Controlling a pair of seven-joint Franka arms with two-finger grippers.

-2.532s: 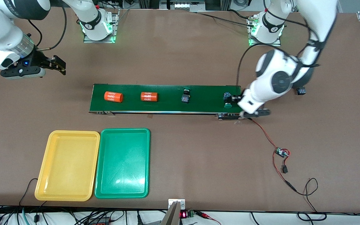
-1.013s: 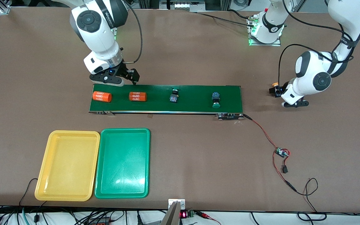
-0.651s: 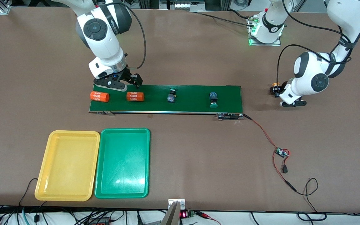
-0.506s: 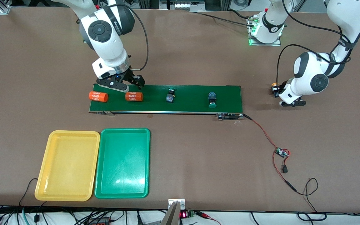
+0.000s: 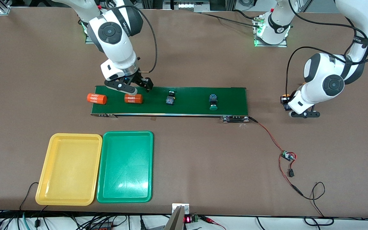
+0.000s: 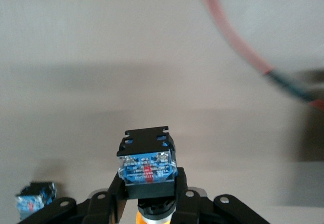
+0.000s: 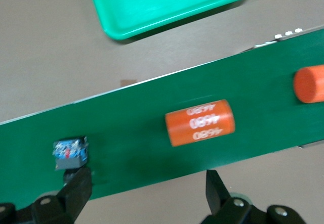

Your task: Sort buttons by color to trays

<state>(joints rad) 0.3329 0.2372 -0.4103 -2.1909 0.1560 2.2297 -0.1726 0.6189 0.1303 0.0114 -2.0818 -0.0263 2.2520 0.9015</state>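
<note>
Left claw (image 6: 150,204) pinches a yellow-capped button (image 6: 147,163) above the bench (image 5: 203,159); carry it to the right end of the conveyor belt. Right claw (image 7: 147,188), spread, hovers over the conveyor belt (image 5: 190,105).

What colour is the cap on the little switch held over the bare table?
Yellow-orange, on the black-and-blue push-button switch; the left wrist view shows it best.

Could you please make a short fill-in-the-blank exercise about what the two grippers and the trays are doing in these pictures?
1. The left gripper is shut on a button with a ____ cap.
2. The right gripper hangs with its jaws ____ over the conveyor belt.
3. Both buttons lying on the belt have ____ caps.
4. The yellow tray and green tray hold ____ buttons.

Missing words: yellow-orange; open; green; no
</note>
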